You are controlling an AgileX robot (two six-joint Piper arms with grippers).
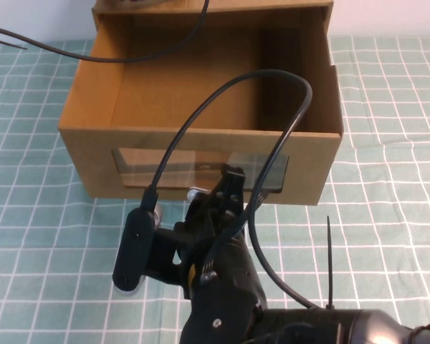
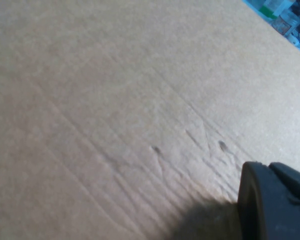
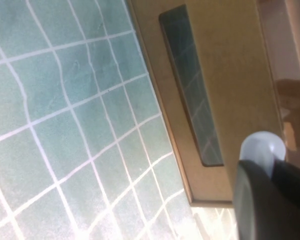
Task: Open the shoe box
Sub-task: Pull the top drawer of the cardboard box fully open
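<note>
Cardboard, likely light yet stiff, the open shoe box [image 1: 201, 93] should suit a rim pinch; right gripper [image 1: 231, 179], fingers together, faces its windowed front wall, while left gripper [image 2: 272, 200], grip untellable, hovers close to bare cardboard.

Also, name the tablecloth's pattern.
Tablecloth is teal with a white grid, best in high view. Right gripper, shut, before the box's window; left gripper by cardboard.

The high camera looks down from the robot's side, over the right arm [image 1: 226, 301], at the open box [image 1: 86, 154] on the checked cloth [image 1: 387, 215]. The right wrist camera sits close to the box's windowed front wall [image 3: 230, 75], shared with the high view; the left wrist camera nearly touches plain cardboard [image 2: 115, 100]
</note>
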